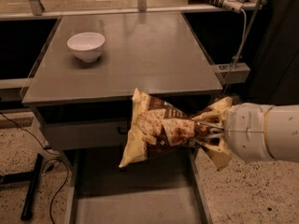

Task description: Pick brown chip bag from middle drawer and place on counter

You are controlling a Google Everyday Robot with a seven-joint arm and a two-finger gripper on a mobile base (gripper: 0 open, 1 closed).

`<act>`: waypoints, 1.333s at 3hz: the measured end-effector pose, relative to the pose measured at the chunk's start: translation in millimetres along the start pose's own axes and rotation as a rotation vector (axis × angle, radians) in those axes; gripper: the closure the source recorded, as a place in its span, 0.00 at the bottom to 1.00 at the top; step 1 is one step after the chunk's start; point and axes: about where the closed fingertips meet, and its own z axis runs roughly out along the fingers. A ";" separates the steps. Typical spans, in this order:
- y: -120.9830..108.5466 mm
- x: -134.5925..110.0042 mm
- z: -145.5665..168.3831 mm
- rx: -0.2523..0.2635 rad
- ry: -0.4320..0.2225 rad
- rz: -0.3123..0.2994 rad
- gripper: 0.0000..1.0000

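Observation:
The brown chip bag hangs in the air, lying sideways, in front of the counter's front edge and above the open middle drawer. My gripper comes in from the right on a thick white arm and is shut on the bag's right end. The bag's left end droops down. The grey counter lies just behind and above the bag. The drawer floor below the bag shows bare.
A white bowl stands on the counter's back left. A grey drawer front with a black handle sits under the counter. Cables and a black stand leg lie on the speckled floor at left. A power strip hangs at back right.

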 end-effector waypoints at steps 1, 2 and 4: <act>0.0 0.0 0.0 0.000 0.000 0.000 1.00; -27.9 1.7 7.9 0.018 0.006 -0.035 1.00; -142.4 2.1 48.4 0.054 -0.074 -0.123 1.00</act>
